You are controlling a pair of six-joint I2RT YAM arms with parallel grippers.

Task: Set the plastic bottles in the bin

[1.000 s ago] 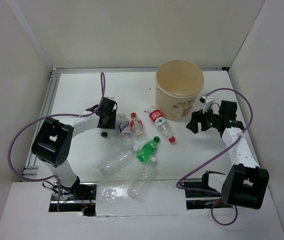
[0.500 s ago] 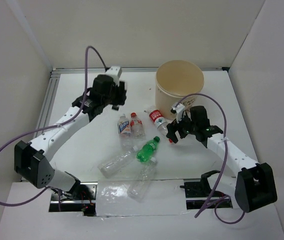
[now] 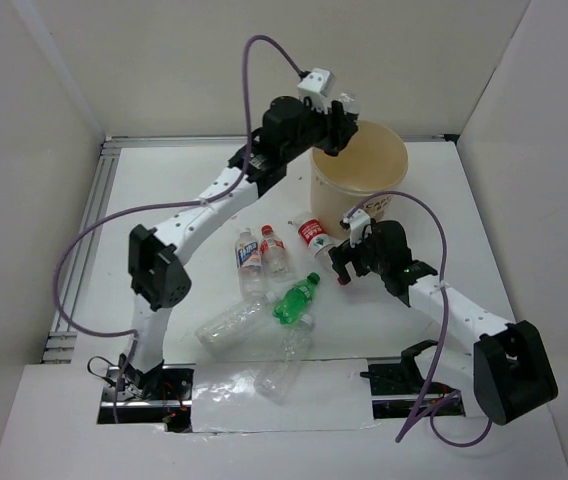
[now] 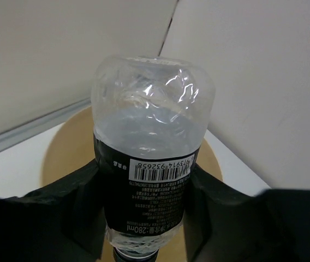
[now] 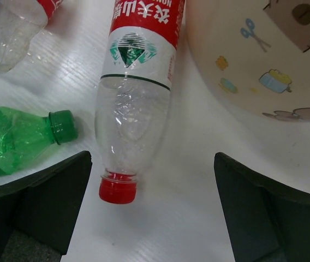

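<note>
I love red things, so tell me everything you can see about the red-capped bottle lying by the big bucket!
The red-capped bottle is clear, thin, dented plastic and looks empty. A red-and-white label with a green emblem wraps its body. It lies on its side on the white table, cap pointing at the right gripper, whose open fingers stand either side without touching it. The bin is close beside it; whether they touch, I cannot tell.
</note>
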